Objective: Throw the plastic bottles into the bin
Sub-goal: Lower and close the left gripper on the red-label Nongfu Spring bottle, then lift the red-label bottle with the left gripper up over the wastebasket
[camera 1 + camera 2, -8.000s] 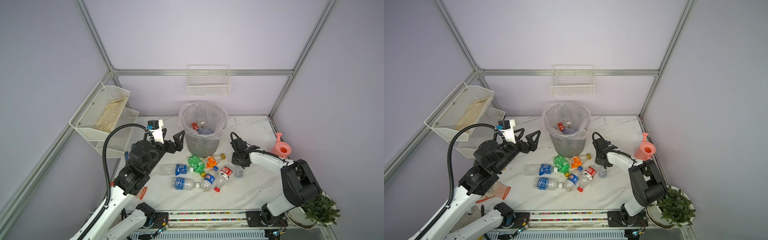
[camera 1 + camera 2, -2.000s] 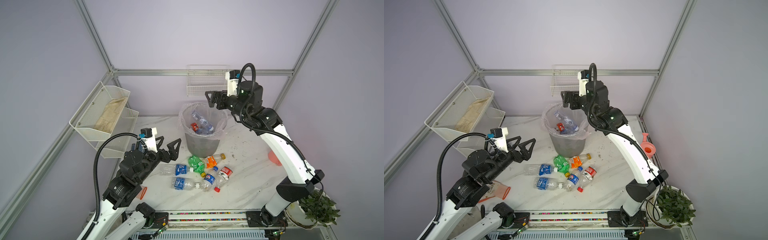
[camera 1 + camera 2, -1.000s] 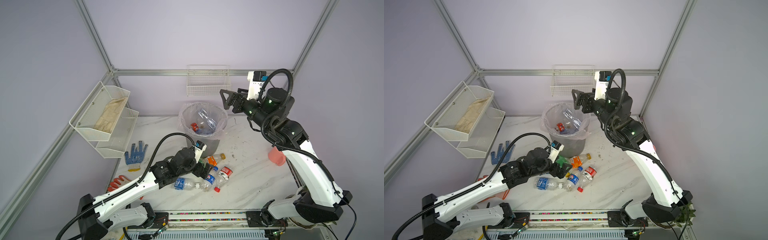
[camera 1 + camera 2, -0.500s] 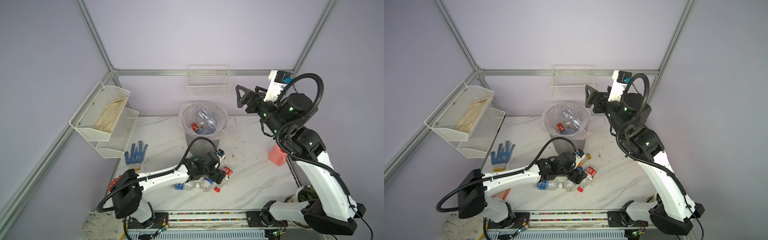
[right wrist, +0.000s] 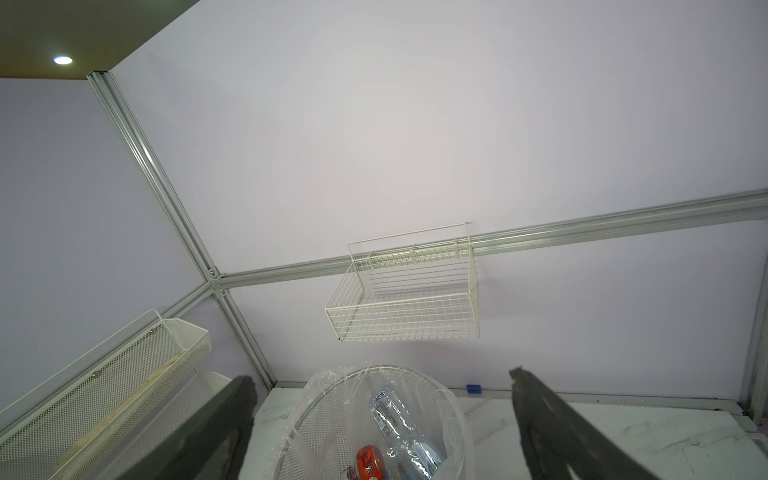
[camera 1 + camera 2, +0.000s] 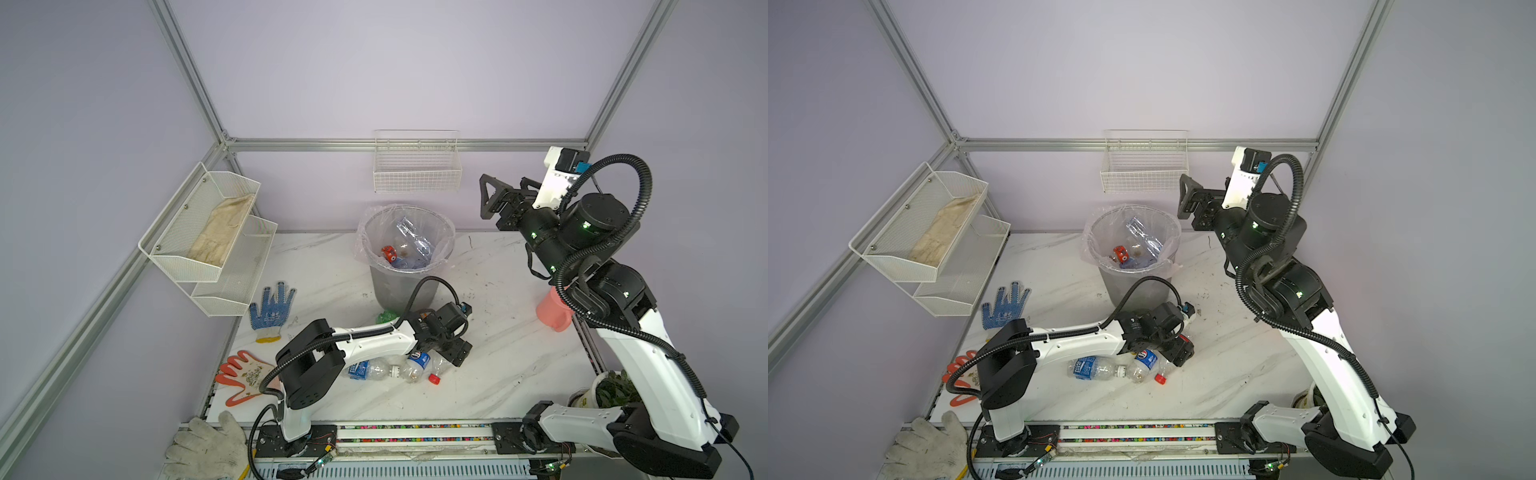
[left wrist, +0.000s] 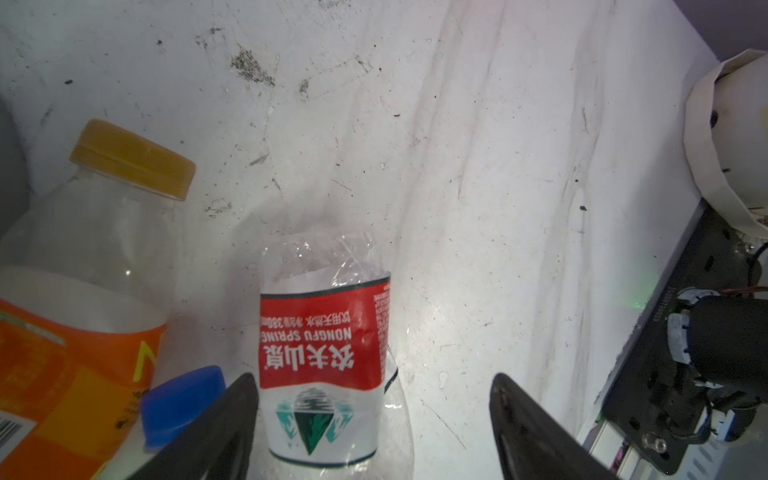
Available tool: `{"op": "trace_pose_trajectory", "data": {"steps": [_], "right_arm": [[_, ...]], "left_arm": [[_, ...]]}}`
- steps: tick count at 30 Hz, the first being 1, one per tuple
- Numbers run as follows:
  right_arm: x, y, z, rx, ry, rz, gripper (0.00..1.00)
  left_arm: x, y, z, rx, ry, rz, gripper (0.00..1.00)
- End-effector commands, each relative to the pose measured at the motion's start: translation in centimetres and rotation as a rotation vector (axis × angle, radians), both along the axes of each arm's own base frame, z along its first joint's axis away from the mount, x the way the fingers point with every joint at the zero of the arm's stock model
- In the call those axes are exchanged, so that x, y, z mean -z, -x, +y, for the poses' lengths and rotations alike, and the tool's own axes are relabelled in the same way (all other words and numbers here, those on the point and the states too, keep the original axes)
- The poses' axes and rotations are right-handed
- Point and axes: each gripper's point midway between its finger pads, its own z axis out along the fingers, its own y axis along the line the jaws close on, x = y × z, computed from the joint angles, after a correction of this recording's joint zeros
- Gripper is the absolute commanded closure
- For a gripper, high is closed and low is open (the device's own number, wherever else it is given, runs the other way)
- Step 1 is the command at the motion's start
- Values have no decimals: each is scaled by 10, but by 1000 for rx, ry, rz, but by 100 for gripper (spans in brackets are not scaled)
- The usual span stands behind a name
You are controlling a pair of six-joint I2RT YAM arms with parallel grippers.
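I am two arms of one make. My left arm [image 6: 374, 338] and my right arm [image 6: 648, 374] wear smooth white shells on the long links, with bulky matte black housings [image 6: 602, 218] at the joints and black bases. A ribbed black hose [image 6: 646, 183] runs along the right arm, and a second ribbed hose [image 6: 432, 280] runs along the left. Small green lights [image 6: 586, 225] glow on the right arm's joints. Its wrist bears a white camera mount [image 6: 555, 183] with a blue plug [image 6: 582, 167]. My jaws are black wedges that taper to blunt tips, one framed around a triangular cut-out.
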Motion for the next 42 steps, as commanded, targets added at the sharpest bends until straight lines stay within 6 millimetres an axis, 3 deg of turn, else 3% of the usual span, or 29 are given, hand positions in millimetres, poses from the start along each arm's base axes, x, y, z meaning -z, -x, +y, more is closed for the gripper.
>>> {"op": "trace_pose_trajectory", "data": {"steps": [1,13,22,26,29,36,42], "right_arm": [[-7,4,-7,24,-6,-28,3],[6,-4,0,18,7,-2,2],[16,-9,1,31,17,18,3],[18,-10,1,34,16,22,3],[16,-8,-1,35,9,19,3],[5,3,-12,49,-13,-7,2],[-8,17,-31,91,-40,-46,2]], "left_arm": [[-19,-5,-15,28,-20,-49,16],[19,0,-13,54,-180,-76,23],[37,7,-15,90,-231,-70,43],[32,5,-12,83,-235,-93,60],[22,2,-12,83,-226,-120,67],[-14,2,-21,98,-143,-180,70],[-61,-4,-21,99,-58,-274,71]]}}
